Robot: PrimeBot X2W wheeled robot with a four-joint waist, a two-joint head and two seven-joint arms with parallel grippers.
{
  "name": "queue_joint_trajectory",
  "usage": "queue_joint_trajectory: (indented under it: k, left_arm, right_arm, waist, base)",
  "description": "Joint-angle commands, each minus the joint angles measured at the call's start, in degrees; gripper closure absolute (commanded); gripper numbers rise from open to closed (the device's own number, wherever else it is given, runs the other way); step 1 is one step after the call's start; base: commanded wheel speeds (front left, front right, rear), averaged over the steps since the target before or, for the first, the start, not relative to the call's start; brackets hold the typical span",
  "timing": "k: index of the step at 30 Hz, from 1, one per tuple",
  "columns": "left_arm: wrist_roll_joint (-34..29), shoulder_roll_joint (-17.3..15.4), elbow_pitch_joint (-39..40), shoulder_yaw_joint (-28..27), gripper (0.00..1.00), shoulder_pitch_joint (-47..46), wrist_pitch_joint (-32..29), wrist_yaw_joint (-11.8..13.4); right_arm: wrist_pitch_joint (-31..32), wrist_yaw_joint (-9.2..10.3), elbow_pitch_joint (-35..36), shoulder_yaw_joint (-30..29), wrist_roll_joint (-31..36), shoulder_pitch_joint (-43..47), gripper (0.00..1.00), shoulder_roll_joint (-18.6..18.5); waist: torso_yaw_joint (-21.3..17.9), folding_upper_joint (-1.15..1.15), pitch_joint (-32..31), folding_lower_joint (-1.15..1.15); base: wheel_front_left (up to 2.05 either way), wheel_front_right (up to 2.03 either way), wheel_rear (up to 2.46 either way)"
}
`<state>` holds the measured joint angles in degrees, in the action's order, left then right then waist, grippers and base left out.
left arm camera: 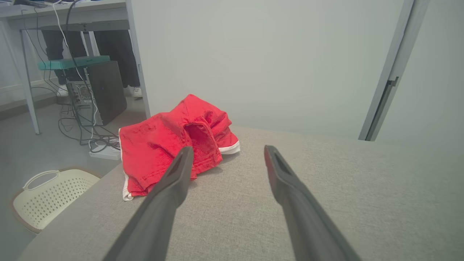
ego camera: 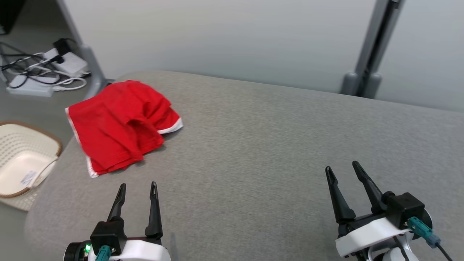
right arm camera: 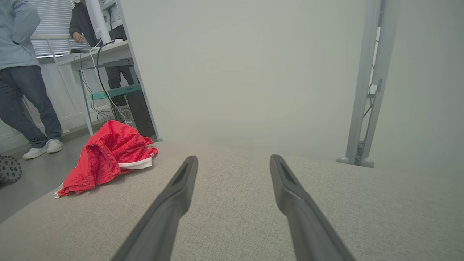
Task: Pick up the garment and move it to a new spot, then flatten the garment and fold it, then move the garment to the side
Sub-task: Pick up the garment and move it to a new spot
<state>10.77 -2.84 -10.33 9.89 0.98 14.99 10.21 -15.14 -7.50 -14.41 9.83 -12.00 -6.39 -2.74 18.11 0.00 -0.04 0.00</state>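
though bunched, red garment, long axis seemingly near-left to far-right

Grey fabric-covered tabletop against pale partition wall; cream perforated basket and white power strips on grey floor; desk and window blinds beyond.

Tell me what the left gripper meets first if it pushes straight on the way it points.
Probably the red garment: its near edge lies on the grey table just ahead of the open left gripper, though the gripper's height is unclear.

Red garment (white-trimmed) on plain grey table.
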Motion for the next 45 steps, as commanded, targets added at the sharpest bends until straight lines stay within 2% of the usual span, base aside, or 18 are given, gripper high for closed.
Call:
queue_joint_trajectory:
  k: [1, 11, 25, 45]
  left_arm:
    - [0.2, -0.1, 0.1, -0.3, 0.0, 0.3, 0.2, 0.0]
    - [-0.2, -0.1, 0.3, -1.7, 0.0, 1.3, 0.2, -0.4]
    - [0.2, -0.1, 3.0, -2.5, 0.0, 2.1, 0.2, 1.5]
    - [1.2, -0.1, 1.5, -2.1, 0.0, 0.7, 0.2, 0.1]
  right_arm:
    - [-0.1, 0.02, 0.1, 0.4, -0.1, 0.6, 0.0, -0.3]
    - [-0.1, 0.02, 0.0, 3.9, -1.1, 1.1, 0.0, -0.3]
    - [-0.1, 0.02, -1.5, 7.4, -1.1, -2.2, 0.0, -0.3]
    - [-0.1, 0.02, -0.5, 5.3, -0.3, -0.2, 0.0, -0.3]
  waist:
    - [3.4, 0.0, -0.6, 0.0]
    - [10.1, 0.0, -1.4, 0.0]
    - [11.2, 0.0, 0.2, 0.0]
    - [10.8, 0.0, 0.7, 0.0]
  base:
    - [0.0, 0.0, 0.0]
    - [0.0, 0.0, 0.0]
    - [0.0, 0.0, 0.0]
    - [0.0, 0.0, 0.0]
